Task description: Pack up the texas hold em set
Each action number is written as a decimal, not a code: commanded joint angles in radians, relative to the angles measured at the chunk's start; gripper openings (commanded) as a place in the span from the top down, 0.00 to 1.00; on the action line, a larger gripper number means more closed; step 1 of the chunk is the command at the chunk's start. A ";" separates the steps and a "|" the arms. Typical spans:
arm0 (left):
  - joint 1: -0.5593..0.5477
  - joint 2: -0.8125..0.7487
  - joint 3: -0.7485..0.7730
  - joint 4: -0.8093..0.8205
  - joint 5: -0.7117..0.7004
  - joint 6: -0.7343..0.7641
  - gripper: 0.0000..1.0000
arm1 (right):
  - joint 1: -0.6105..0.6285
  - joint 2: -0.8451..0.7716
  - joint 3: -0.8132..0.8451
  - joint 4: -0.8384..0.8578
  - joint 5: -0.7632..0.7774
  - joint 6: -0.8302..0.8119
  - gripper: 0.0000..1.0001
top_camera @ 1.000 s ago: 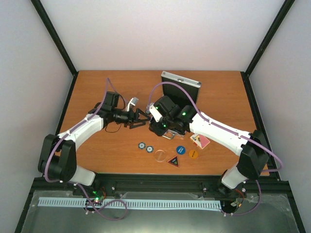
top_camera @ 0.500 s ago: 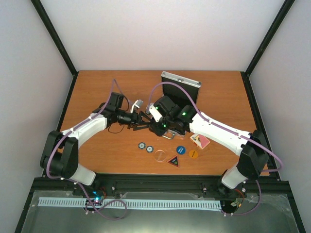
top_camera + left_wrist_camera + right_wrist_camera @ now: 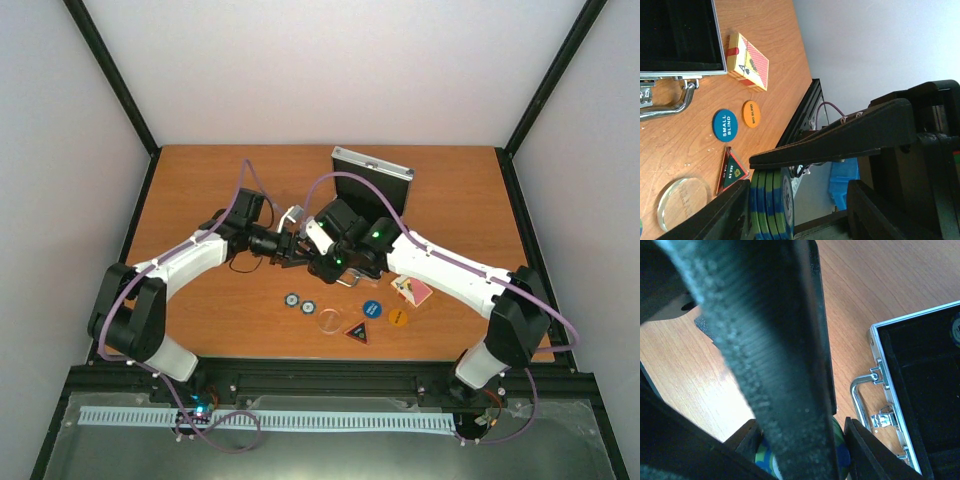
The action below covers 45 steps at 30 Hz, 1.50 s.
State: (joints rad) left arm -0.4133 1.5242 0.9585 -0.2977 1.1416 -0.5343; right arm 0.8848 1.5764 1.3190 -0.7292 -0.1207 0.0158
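Green-and-blue poker chips stacked near centre of the surface, pinched in right gripper jaws, left gripper jaws half-open straddling the stack, open silver case at 1 o'clock, card deck at 4 o'clock

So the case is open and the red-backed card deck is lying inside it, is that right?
Not quite. The case is open, but the red-backed card deck lies outside it, on the table beside it, as the left wrist view shows.
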 commanded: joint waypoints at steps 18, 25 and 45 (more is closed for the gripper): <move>-0.022 0.002 0.003 -0.045 0.012 0.057 0.31 | -0.007 0.005 0.048 0.014 0.030 -0.028 0.92; -0.021 0.015 -0.001 -0.047 0.008 0.059 0.32 | -0.007 -0.004 0.044 0.002 0.025 -0.024 0.92; 0.002 0.071 0.075 0.023 0.003 0.014 0.38 | -0.006 -0.042 0.016 -0.012 0.031 -0.020 0.92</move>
State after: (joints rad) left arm -0.4152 1.5883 0.9924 -0.3073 1.1099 -0.5259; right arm 0.8848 1.5669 1.3331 -0.7612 -0.0967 -0.0105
